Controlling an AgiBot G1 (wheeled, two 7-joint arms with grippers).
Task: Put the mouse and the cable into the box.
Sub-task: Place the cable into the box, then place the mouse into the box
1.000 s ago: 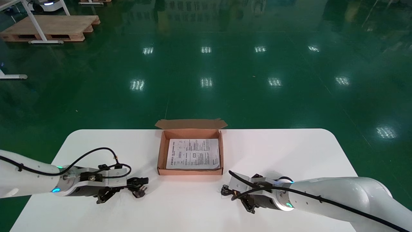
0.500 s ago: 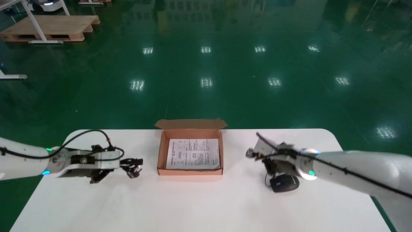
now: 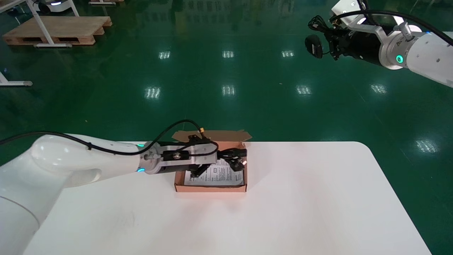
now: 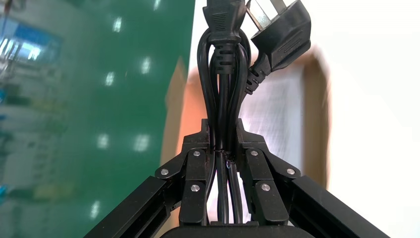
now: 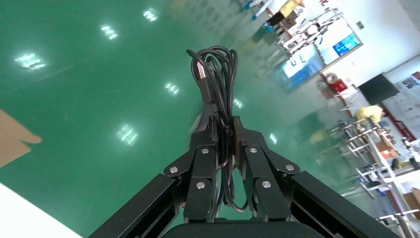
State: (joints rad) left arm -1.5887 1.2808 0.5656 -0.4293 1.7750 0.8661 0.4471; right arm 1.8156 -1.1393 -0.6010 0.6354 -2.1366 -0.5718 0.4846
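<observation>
My left tool is over the box, its fingers clamped tight around the middle of the bundled cable, whose plug dangles above the box's right wall. The worry there is the release. If I let go from this height the bundle may spring loose, or the plug may land on the rim and leave part of the cable hanging outside the box on the bench. My right tool is up high, well apart from the box and to its right, pinched shut on the coiled cord, with the mouse hanging off that cord rather than gripped itself. I judge that the riskier hold: any quick move toward the box could set the mouse swinging, pull a loop out of the coil, or knock it against the box wall or my left arm. The sheet lying in the box carries printed text, too small for me to read; I see no readable brand on the mouse or plug.
</observation>
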